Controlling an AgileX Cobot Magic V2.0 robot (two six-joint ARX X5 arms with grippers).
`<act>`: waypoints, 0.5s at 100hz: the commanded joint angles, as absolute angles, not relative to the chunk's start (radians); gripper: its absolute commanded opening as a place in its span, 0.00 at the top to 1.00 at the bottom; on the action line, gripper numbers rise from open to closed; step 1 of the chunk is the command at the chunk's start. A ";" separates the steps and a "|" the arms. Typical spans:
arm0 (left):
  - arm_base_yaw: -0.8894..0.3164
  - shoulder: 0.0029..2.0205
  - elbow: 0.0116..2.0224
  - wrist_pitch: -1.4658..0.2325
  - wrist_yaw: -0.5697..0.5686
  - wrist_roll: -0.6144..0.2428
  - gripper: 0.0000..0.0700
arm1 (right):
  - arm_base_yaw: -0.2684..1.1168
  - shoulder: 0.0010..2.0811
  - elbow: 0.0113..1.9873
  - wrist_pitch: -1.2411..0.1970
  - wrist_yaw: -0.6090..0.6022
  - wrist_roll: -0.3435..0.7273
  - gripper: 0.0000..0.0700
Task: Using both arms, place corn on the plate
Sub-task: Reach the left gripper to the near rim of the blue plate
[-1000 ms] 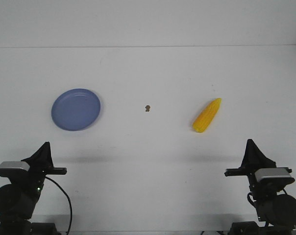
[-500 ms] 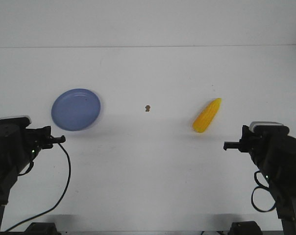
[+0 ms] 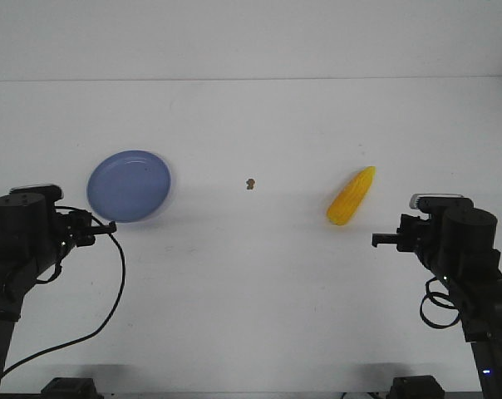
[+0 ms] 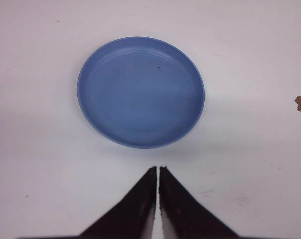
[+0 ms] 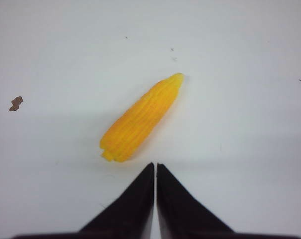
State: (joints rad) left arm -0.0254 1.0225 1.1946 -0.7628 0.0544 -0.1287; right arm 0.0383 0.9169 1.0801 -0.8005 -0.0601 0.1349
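Both grippers read as pinched together on my feeds: the left gripper (image 4: 157,172) shows two matte black pointed fingers with only a hairline slit between them, holding nothing, and the right gripper (image 5: 155,167) looks the same, tips nearly touching and empty. From the front camera I see the left arm (image 3: 27,233) low at the left of the bench (image 3: 251,283) and the right arm (image 3: 463,241) low at the right, each a blocky black unit with a grey cap and a loop of black cable.

I have the plate (image 3: 130,185) on the left half of the bench, just ahead of the left gripper. It is a round, shallow, periwinkle-blue dish with a smooth, faintly glossy face and a low raised rim (image 4: 140,145); a tiny dark speck sits on its surface.

On the right half lies the corn (image 3: 351,196), bright yellow-orange, tapered, with fine lengthwise rows of ridged kernels visible in the right wrist feed (image 5: 140,118). It lies flat and slanted, blunt end toward the right gripper, narrow tip pointing away. Plate and corn are well apart.

Between them a small brown fleck (image 3: 250,184) marks the plain white, matte bench.
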 commanded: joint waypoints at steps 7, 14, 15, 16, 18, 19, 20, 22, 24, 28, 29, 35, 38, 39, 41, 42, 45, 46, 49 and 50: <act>-0.024 1.028 1.217 -0.759 0.056 -0.118 0.98 | 0.038 0.922 1.102 -0.797 -0.063 0.127 0.98; -0.023 1.028 1.217 -0.759 0.056 -0.118 0.98 | 0.038 0.922 1.102 -0.797 -0.063 0.127 0.98; -0.023 1.028 1.217 -0.759 0.056 -0.118 0.98 | 0.038 0.922 1.102 -0.797 -0.063 0.126 0.98; -0.024 1.028 1.217 -0.759 0.056 -0.118 0.98 | 0.038 0.922 1.102 -0.797 -0.063 0.127 0.98; -0.023 1.028 1.217 -0.759 0.056 -0.118 0.98 | 0.038 0.922 1.102 -0.797 -0.063 0.127 0.98; -0.023 1.028 1.217 -0.760 0.056 -0.118 0.98 | 0.038 0.922 1.102 -0.797 -0.063 0.127 0.98; -0.023 1.028 1.217 -0.760 0.056 -0.118 0.98 | 0.038 0.922 1.102 -0.797 -0.063 0.127 0.98; -0.023 1.028 1.217 -0.761 0.056 -0.118 0.97 | 0.038 0.922 1.102 -0.798 -0.064 0.127 0.98; -0.023 1.028 1.217 -0.762 0.056 -0.118 0.97 | 0.039 0.922 1.102 -0.799 -0.064 0.126 0.98; -0.023 1.028 1.217 -0.762 0.056 -0.118 0.94 | 0.039 0.922 1.102 -0.802 -0.064 0.126 0.98; -0.023 1.028 1.217 -0.762 0.056 -0.118 0.92 | 0.039 0.922 1.102 -0.802 -0.064 0.126 0.98; -0.023 1.028 1.217 -0.762 0.056 -0.119 0.76 | 0.039 0.922 1.102 -0.805 -0.064 0.126 0.97; -0.023 1.028 1.217 -0.761 0.056 -0.119 0.65 | 0.039 0.922 1.102 -0.808 -0.064 0.126 0.95; -0.023 1.028 1.217 -0.761 0.056 -0.119 0.62 | 0.039 0.922 1.102 -0.809 -0.064 0.126 0.93; -0.023 1.028 1.217 -0.761 0.056 -0.120 0.55 | 0.039 0.922 1.102 -0.809 -0.064 0.126 0.90; -0.023 1.028 1.217 -0.761 0.056 -0.121 0.52 | 0.039 0.922 1.102 -0.809 -0.064 0.126 0.89; -0.023 1.028 1.217 -0.761 0.056 -0.121 0.45 | 0.039 0.922 1.102 -0.809 -0.064 0.126 0.80; -0.023 1.028 1.217 -0.760 0.056 -0.121 0.44 | 0.039 0.922 1.102 -0.809 -0.064 0.126 0.77; -0.023 1.028 1.217 -0.760 0.056 -0.121 0.40 | 0.039 0.922 1.102 -0.809 -0.063 0.126 0.66; -0.023 1.028 1.217 -0.760 0.056 -0.121 0.39 | 0.039 0.922 1.102 -0.809 -0.063 0.126 0.62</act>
